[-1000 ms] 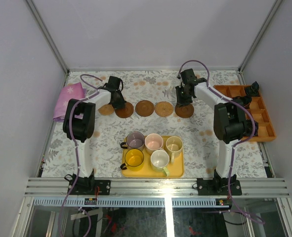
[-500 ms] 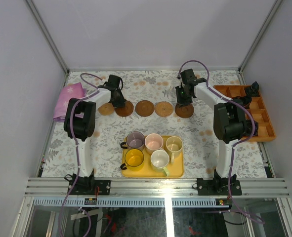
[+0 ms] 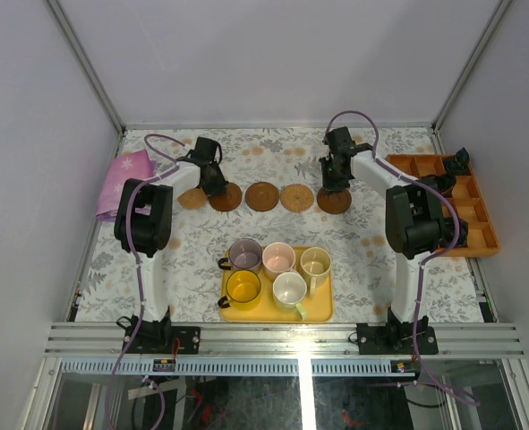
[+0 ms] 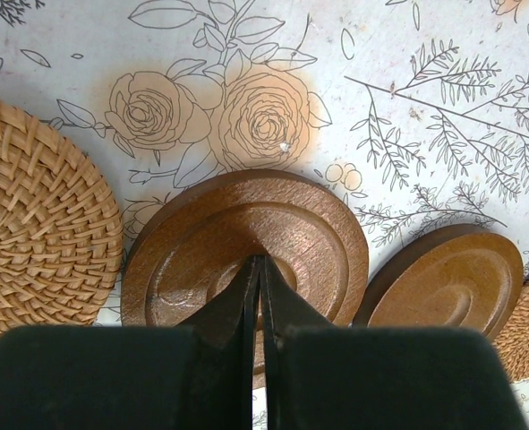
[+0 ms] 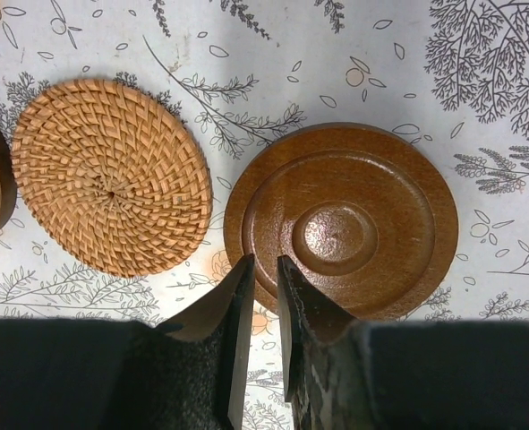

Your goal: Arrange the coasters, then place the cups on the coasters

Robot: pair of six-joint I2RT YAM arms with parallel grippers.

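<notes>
Arranging: my left gripper (image 4: 257, 262) pressed together on left coaster (image 4: 313, 228), right gripper (image 5: 262, 264) slightly parted at right coaster's (image 5: 371, 224) 7 o'clock; align row next.

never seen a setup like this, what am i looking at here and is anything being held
Two robot arms are bolted at the near edge of a table. One picture looks down from above; the other two come from wrist cameras. Five coasters lie in a row, three wooden, two woven; five cups sit on a tray, with a pink cloth and an orange box at the sides. The left gripper is shut, its tip over one wooden coaster. The right gripper, jaws slightly apart, sits at the rim of the rightmost coaster. Neither visibly holds anything.
</notes>
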